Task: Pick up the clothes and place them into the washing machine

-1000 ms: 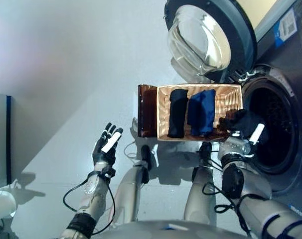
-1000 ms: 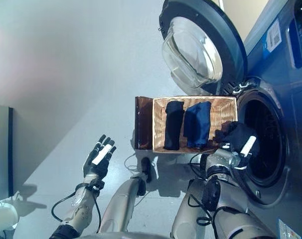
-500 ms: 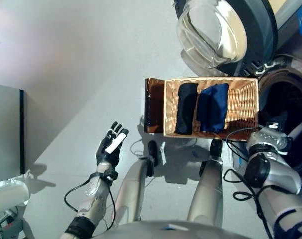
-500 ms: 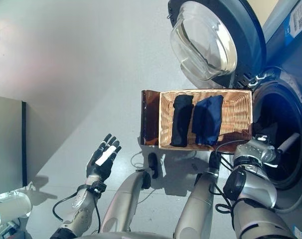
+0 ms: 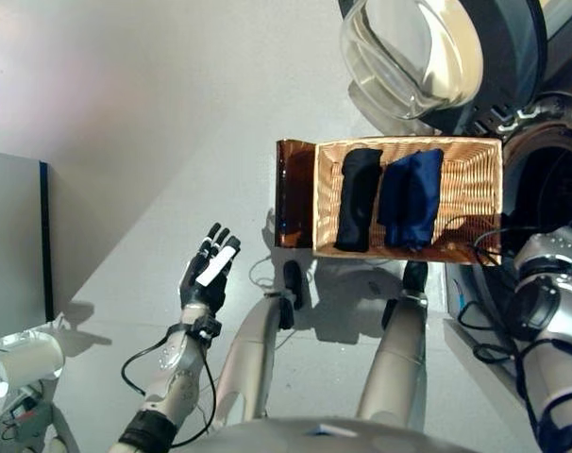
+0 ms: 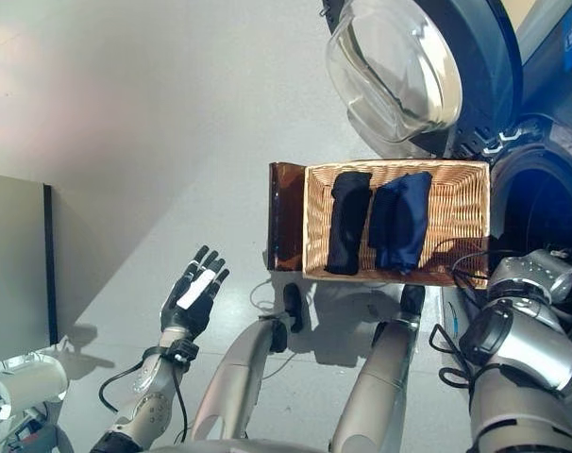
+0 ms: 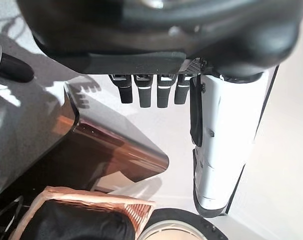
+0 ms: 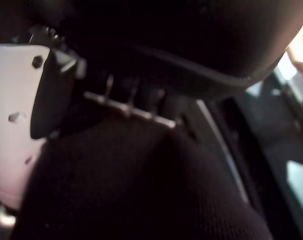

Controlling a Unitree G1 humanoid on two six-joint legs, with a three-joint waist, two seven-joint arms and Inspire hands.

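Note:
A wicker basket point(image 5: 409, 144) on a dark brown box point(image 5: 294, 193) holds a black garment point(image 5: 357, 200) and a navy garment point(image 5: 409, 198). My right arm point(image 5: 550, 274) reaches into the washing machine's drum point(image 5: 555, 184), which hides the hand in the eye views. In the right wrist view my right hand point(image 8: 16, 115) has its fingers curled on a black garment point(image 8: 141, 185). My left hand point(image 5: 207, 276) is open and empty over the floor to the left, well away from the basket; its straight fingers point(image 7: 146, 90) also show in the left wrist view.
The machine's round glass door point(image 5: 428, 52) stands open just beyond the basket. A grey cabinet point(image 5: 12, 245) stands at the far left, with a white object point(image 5: 22, 363) on the floor below it.
My right hand has carried the black garment from the basket's right end into the drum. The camera has shifted. The left hand has stayed put.

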